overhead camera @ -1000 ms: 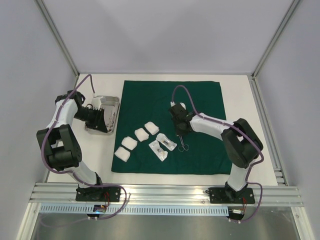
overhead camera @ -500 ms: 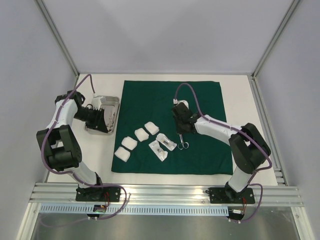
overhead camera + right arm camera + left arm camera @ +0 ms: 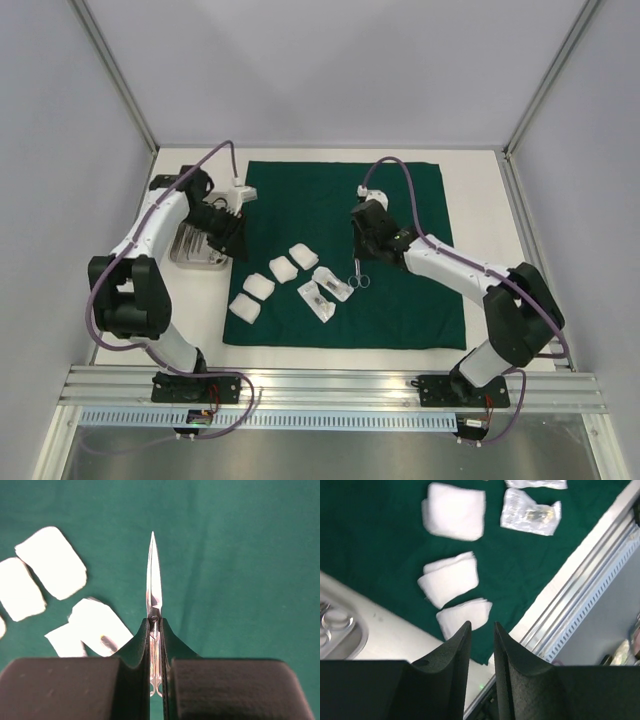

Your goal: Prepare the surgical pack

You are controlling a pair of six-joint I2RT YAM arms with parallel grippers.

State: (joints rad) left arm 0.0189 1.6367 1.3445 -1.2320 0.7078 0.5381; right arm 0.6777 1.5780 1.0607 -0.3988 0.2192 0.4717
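The dark green cloth (image 3: 400,200) of the surgical pack lies spread flat on the white table. My right gripper (image 3: 364,255) (image 3: 155,621) is shut on slim steel scissors (image 3: 359,276) (image 3: 153,580). It holds them over the cloth's middle with the tip pointing away from the wrist. Several white gauze squares (image 3: 284,268) (image 3: 449,579) (image 3: 51,562) lie in a diagonal row on the cloth's left half. The steel tray (image 3: 190,252) (image 3: 340,630) sits on the table left of the cloth. Above its right rim hangs my left gripper (image 3: 232,243) (image 3: 482,625), slightly open and holding nothing.
Two clear sealed packets (image 3: 325,290) (image 3: 530,516) (image 3: 97,625) lie on the cloth beside the gauze, just left of the scissors. An aluminium rail (image 3: 330,385) (image 3: 580,595) runs along the table's near edge. Enclosure walls stand on the left, right and far sides.
My left arm rose out of the tray and swung right to the cloth's left edge. My right arm stretched out, carrying the scissors slightly up and to the left.
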